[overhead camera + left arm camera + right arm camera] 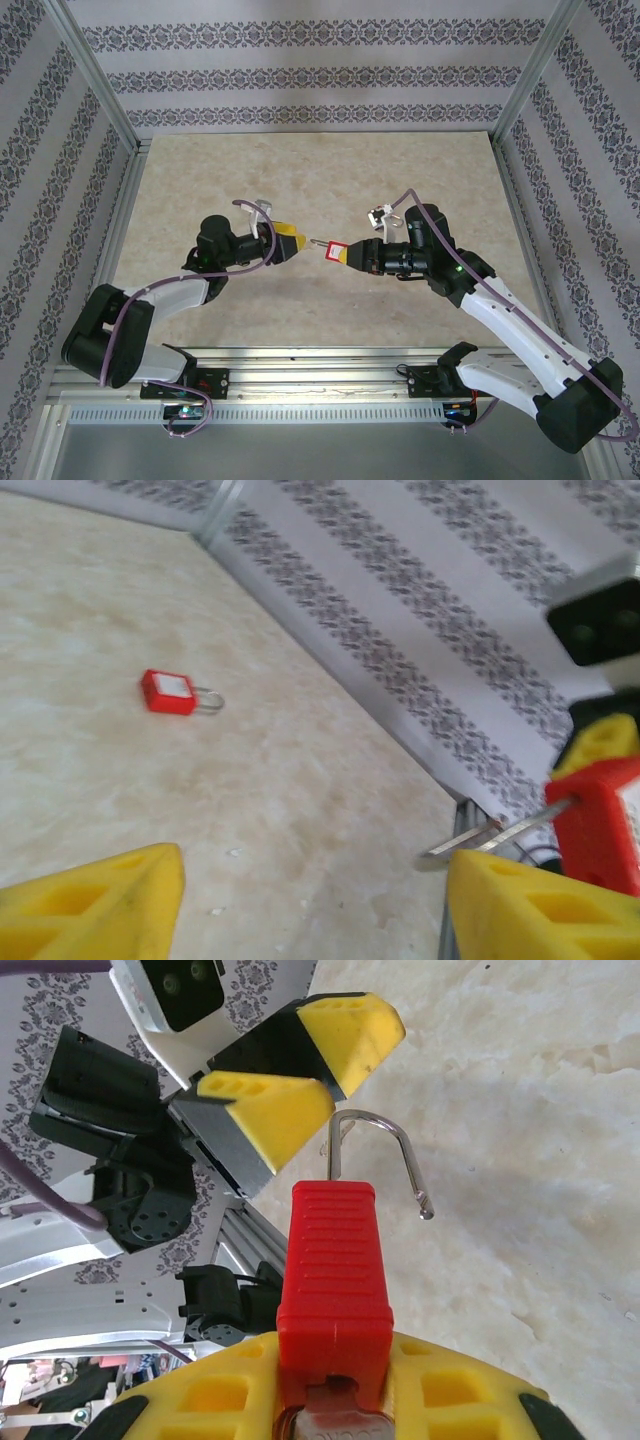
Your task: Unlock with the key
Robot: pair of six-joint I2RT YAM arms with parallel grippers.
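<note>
My right gripper (pixel 347 253) is shut on the lower end of a red padlock (pixel 332 1260) and holds it above the table. The grey key (pixel 330 1425) sits in the padlock's keyway, between the yellow fingers (pixel 455 1395). The steel shackle (pixel 385 1135) stands open, one leg in the body and the other end free. My left gripper (pixel 290 240) faces it, open with nothing between its fingers. In the left wrist view the shackle (pixel 500 835) lies just over the tip of the right finger (pixel 540 905), and the padlock body (pixel 600 825) is at the right edge.
A second red padlock (pixel 170 692) lies flat on the beige table (pixel 300 780), further out in the left wrist view. Patterned walls with metal corner posts (pixel 95 80) close in the table (pixel 320 180) on three sides. Both arm bases are bolted to the rail (pixel 320 380) at the near edge.
</note>
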